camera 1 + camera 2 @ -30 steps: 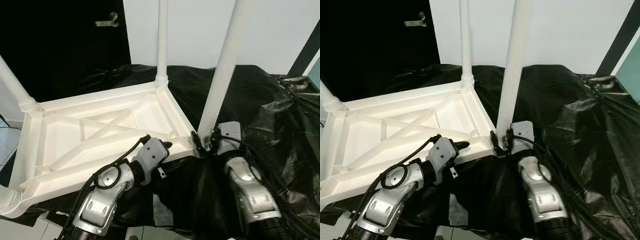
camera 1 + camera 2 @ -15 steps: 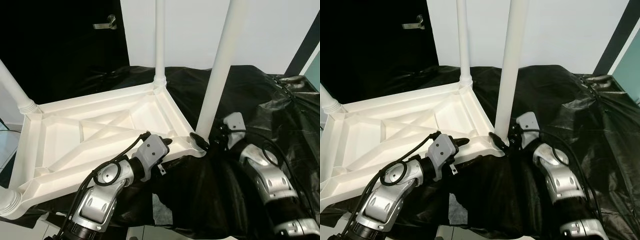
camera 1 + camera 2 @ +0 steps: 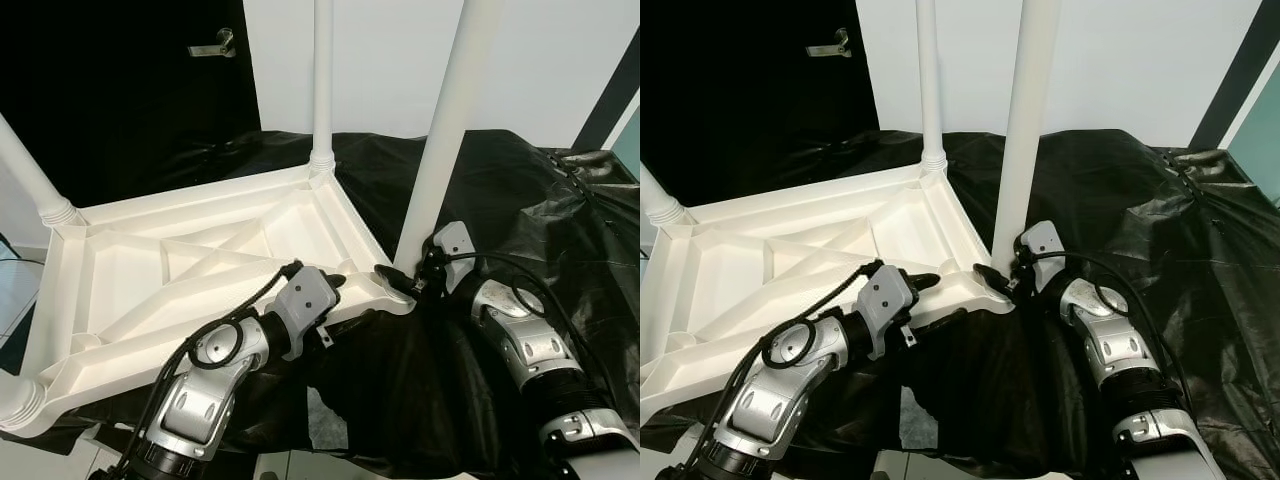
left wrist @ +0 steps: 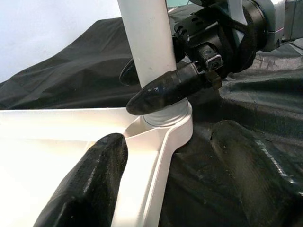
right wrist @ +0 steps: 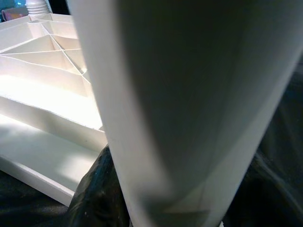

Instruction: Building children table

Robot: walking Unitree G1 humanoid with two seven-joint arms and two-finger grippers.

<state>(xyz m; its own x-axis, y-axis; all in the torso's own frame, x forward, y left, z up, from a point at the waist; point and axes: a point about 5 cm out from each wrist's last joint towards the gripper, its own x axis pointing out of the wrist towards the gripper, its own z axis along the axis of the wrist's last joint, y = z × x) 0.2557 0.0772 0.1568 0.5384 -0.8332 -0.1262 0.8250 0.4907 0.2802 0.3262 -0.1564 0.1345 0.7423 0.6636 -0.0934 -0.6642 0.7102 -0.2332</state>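
Observation:
The white plastic table top [image 3: 130, 262] lies upside down on a black sheet, with white legs standing up from its corners. My right gripper [image 3: 398, 283] is shut on the base of the near right leg [image 3: 445, 130], where it sits in the corner socket [image 4: 165, 124]. One finger [image 4: 165, 90] crosses the leg's front and the other is behind it. My left gripper [image 3: 338, 290] is open astride the near rim [image 4: 142, 184] close to that corner. One of its fingers [image 4: 90, 184] rests inside the top and the other is outside over the sheet.
The black sheet [image 3: 560, 230] covers the surface and bunches in folds to the right. A far leg [image 3: 322, 80] and a left leg [image 3: 30, 170] stand up from other corners. A dark door with a handle [image 3: 215, 44] is behind, beside a white wall.
My right forearm has swung out to the right while its gripper stayed at the leg's base. The left gripper has hardly moved on the rim.

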